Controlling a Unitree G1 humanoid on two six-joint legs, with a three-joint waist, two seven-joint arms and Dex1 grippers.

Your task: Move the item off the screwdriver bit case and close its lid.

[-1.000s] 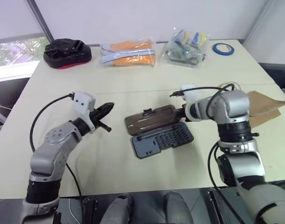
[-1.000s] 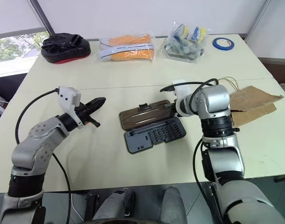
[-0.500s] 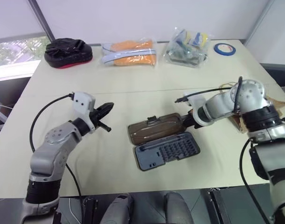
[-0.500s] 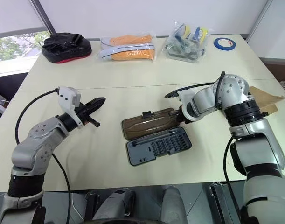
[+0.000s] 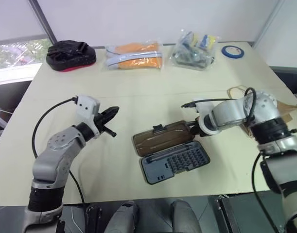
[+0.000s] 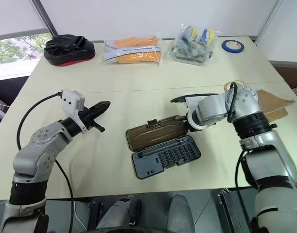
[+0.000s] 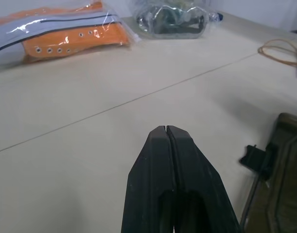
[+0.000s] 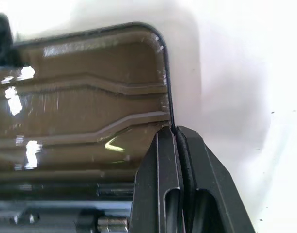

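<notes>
On a cream worktop point(image 5: 153, 87), the open screwdriver bit case point(image 5: 175, 162) has been dragged slightly nearer, its lid point(image 5: 160, 138) pinched at the edge by the closed right end effector point(image 8: 173, 133) (left end effector point(image 7: 166, 129) closed, empty), the paper bag point(image 6: 274, 104) already aside.

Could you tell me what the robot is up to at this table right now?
The screwdriver bit case lies open on the table, its lid flat beside the tray. The brown paper bag is already off it, lying behind the right arm. The right gripper, shut, has its tips at the lid's right edge. The left gripper, also shut, hovers to the case's left.
</notes>
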